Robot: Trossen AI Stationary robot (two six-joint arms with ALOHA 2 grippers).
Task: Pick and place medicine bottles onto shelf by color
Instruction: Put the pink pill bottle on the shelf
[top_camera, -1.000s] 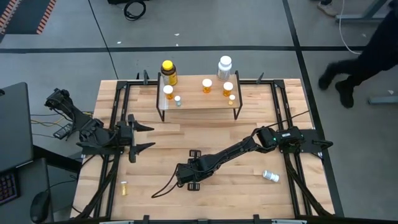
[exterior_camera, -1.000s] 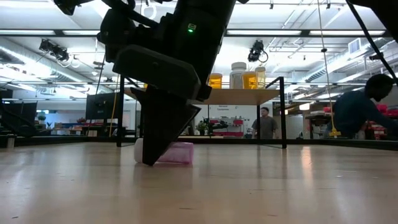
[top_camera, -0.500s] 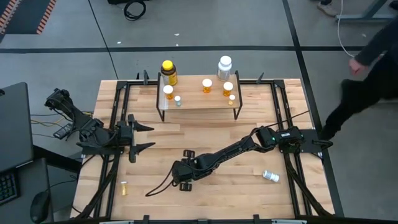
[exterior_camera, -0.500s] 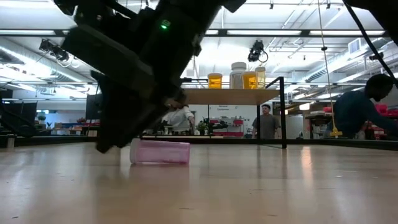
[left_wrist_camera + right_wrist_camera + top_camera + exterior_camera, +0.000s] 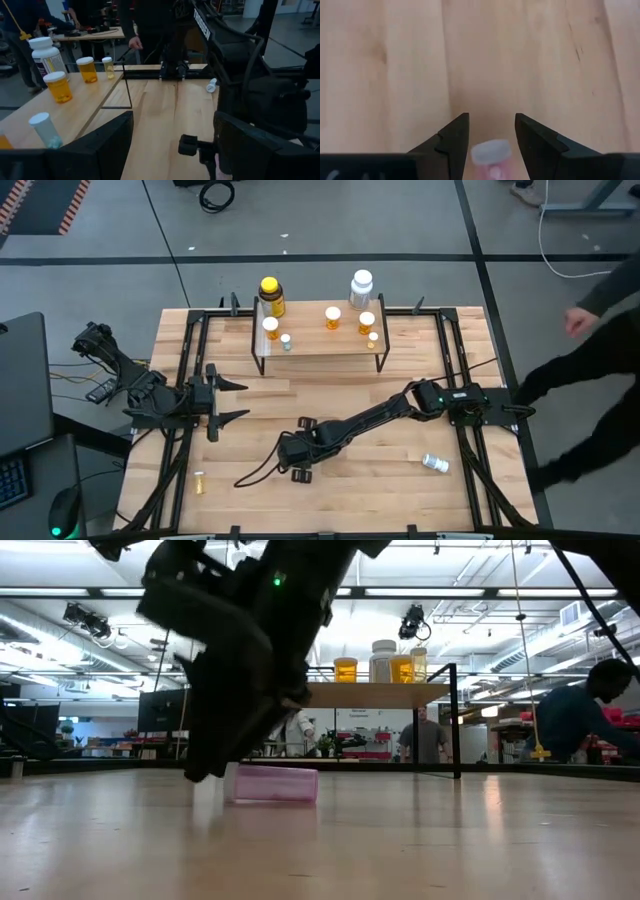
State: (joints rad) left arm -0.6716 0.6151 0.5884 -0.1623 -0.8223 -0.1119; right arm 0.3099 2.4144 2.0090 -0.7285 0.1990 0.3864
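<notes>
A small pink vial (image 5: 270, 783) lies on its side on the table. In the right wrist view its pale cap (image 5: 491, 151) shows between my right gripper's (image 5: 491, 118) open fingers, with a gap on each side. My right gripper (image 5: 300, 450) points down at mid table and hides the vial from above. The shelf (image 5: 320, 352) stands at the far edge, carrying a big yellow bottle (image 5: 271, 295), a big white bottle (image 5: 361, 285), orange vials (image 5: 333, 317) and tiny vials (image 5: 286, 341). My left gripper (image 5: 243, 400) waits open at the left.
A small white-capped bottle (image 5: 435, 463) lies on its side near the right edge. A tiny yellow vial (image 5: 199, 482) lies by the near left corner. Black frame rails (image 5: 190, 370) run along both sides. A person (image 5: 600, 310) walks past beyond the table's right.
My right gripper has swung a little toward the table's left, then part of the way back, tipping as it went. The pink vial has shifted slightly along the table and still lies on its side.
</notes>
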